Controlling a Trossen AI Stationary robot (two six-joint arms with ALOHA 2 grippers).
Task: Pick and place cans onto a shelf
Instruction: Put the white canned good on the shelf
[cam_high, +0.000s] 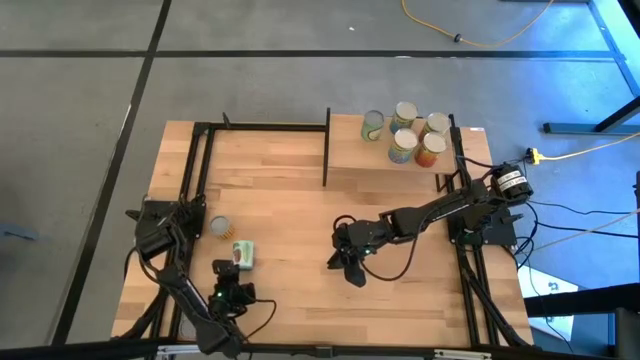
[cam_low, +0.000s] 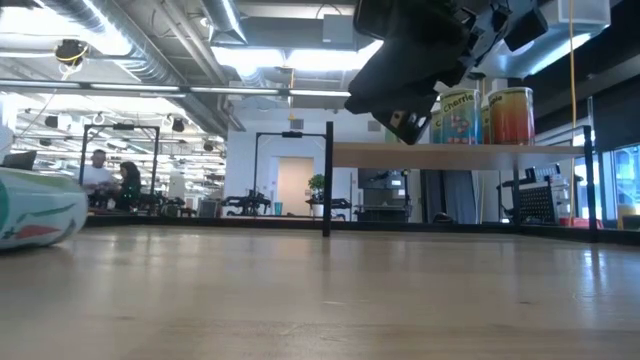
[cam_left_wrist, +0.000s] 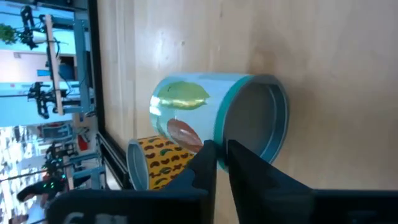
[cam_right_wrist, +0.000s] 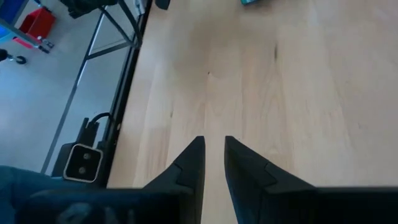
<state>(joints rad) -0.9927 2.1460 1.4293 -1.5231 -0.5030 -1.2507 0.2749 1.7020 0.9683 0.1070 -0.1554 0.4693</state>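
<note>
On the shelf (cam_high: 400, 165) at the table's far right corner stand five cans (cam_high: 405, 147) in a tight cluster, upright, lids up; the low view shows two of them on the raised board, one with a pale blue label (cam_low: 459, 116) and one orange and yellow (cam_low: 510, 116). Two more cans are on the tabletop (cam_high: 290, 215) near the left edge: an upright can with a pale lid (cam_high: 220, 227), and just beside it a green-labelled can lying on its side (cam_high: 242, 254). In the left wrist view the lying can (cam_left_wrist: 217, 121) shows its open silvery end and teal rim, with a yellow-patterned can (cam_left_wrist: 158, 163) touching or nearly touching it behind.

The left gripper (cam_high: 226, 268) sits just in front of the lying can, pointing at it. Its fingers (cam_left_wrist: 205, 165) are almost together, only a thin slit between them, and they grip nothing; the tips lie over the can's lower edge in the wrist view, but whether they touch it cannot be told. The left arm runs from its base at the table's left side, bent down toward the near edge.

The right gripper (cam_high: 346, 262) hangs over bare wood near the table's middle, well apart from every can. Its fingers (cam_right_wrist: 194, 163) are nearly closed with a narrow gap, empty. The right arm reaches out long and low from its base on the right side, below the shelf.
</note>
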